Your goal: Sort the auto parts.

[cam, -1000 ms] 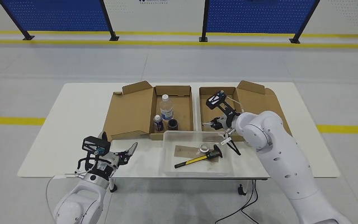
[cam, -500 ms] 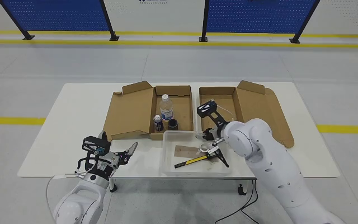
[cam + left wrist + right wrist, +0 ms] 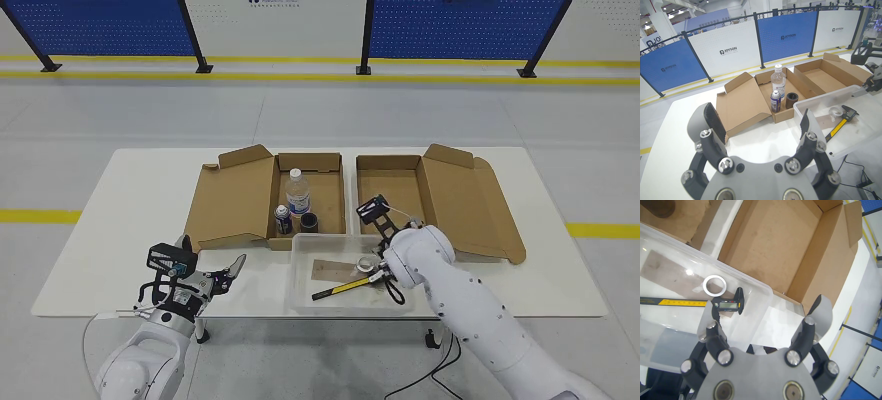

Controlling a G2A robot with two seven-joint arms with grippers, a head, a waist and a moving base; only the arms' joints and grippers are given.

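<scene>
Starting at the left, we are hanging our left gripper [image 3: 758, 113] wide open and holding nothing above the table's [image 3: 130, 220] near edge, well apart from the parts, so we are expecting little trouble there. In the left box [image 3: 235, 200] a bottle [image 3: 297, 188], a spray can [image 3: 283, 218] and a dark cylinder [image 3: 308, 222] are standing upright close together, and we are judging that anything dropped in carelessly could be toppling them. In the clear bin [image 3: 297, 285] the metal ring [image 3: 366, 265] is lying flat just beside the head of the caliper [image 3: 345, 288], and here we are worrying most. Our right gripper [image 3: 764, 302] is hovering open and gripping nothing, with one finger over the caliper's head and the other seemingly outside the bin's end wall. Descending or closing like this, we are risking catching that wall and dragging the bin, or pressing onto the caliper instead of flanking it. The thin ring could also be slipping off the pads. The right box [image 3: 390, 190] is lying open just beyond. The table is looking white and smooth, so we are expecting the bin to slide easily. Around it, blue and white partition panels [image 3: 110, 25] on black posts [image 3: 192, 40] are standing on a pale floor [image 3: 320, 110] with yellow lines [image 3: 300, 75].
</scene>
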